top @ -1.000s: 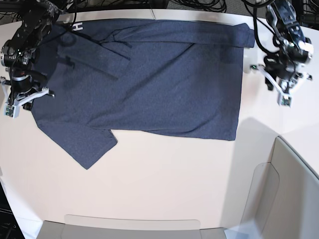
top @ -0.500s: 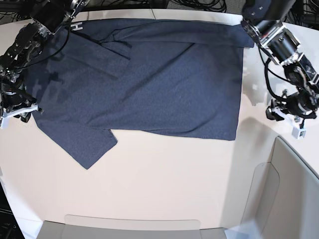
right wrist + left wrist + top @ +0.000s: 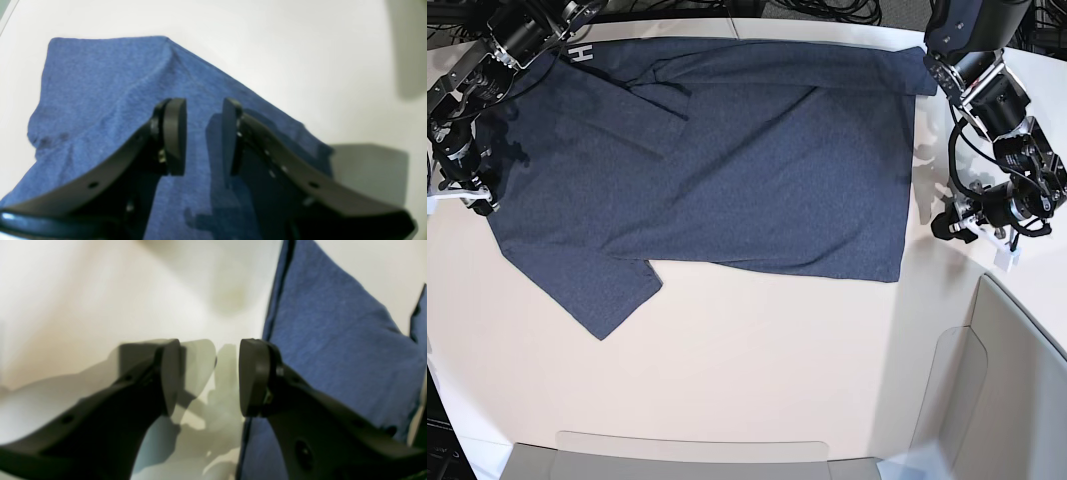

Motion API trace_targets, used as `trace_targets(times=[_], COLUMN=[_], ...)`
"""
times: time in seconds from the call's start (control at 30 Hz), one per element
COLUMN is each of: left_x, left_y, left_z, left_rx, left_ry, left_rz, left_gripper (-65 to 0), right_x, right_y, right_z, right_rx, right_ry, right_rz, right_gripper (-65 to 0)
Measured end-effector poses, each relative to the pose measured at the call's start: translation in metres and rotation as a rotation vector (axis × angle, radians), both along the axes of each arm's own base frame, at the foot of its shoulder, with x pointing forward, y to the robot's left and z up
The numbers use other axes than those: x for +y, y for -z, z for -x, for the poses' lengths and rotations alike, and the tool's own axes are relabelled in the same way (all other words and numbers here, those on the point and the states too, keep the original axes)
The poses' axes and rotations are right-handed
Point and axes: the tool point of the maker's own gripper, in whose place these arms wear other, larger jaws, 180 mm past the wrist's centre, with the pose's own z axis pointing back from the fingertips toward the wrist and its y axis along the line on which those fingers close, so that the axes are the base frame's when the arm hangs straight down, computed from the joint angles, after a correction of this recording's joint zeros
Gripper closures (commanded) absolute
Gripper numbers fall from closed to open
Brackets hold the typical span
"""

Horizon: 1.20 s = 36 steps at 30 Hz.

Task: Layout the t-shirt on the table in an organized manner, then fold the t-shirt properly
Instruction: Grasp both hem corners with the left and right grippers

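Probably a lab: cables [image 3: 827,8] behind white table [image 3: 757,340].

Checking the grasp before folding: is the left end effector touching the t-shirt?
Apart. The left wrist view shows the left end effector open over bare table, the t-shirt beside it.

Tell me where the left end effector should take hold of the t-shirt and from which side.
Probably the straight hem edge of the t-shirt nearest the left end effector. That edge lies flat on the table, with bare tabletop beside it, so come in low from the table side. The end effector is open, and the hem runs just beside it.
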Motion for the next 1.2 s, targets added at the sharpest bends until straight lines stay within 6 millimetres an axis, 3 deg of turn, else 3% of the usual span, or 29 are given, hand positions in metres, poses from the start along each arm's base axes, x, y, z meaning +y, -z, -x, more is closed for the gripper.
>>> trace_targets(times=[0.13, 0.33, 0.67, 0.87, 1.2], left_x=[-0.012, -0.028, -0.076, -0.080, -0.080], left_y=[-0.001, 0.008, 0.010, 0.009, 0.015], left_z=[-0.022, -0.027, -0.041, -0.042, -0.036], left_rx=[-0.048, -0.041, -0.079, -0.086, -0.066], left_ry=[-0.002, 0.011, 0.032, 0.032, 0.035], left_rz=[0.033, 0.089, 0.183, 0.195, 0.191], left_gripper=[-28.1, -28.1, -28.1, -27.8, -7.8], right_x=[-0.002, -0.002, -0.001, 0.005, 0.007], right_y=[0.004, 0.004, 0.007, 0.011, 0.013], right_z=[0.007, 0.007, 0.011, 0.017, 0.020], right_rx=[0.014, 0.012, 0.017, 0.001, -0.001], right_ry=[0.002, 0.004, 0.004, -0.004, -0.006], right_rz=[0.005, 0.002, -0.002, -0.041, -0.054], right_gripper=[-18.6, -18.6, -18.6, -18.6, -18.6])
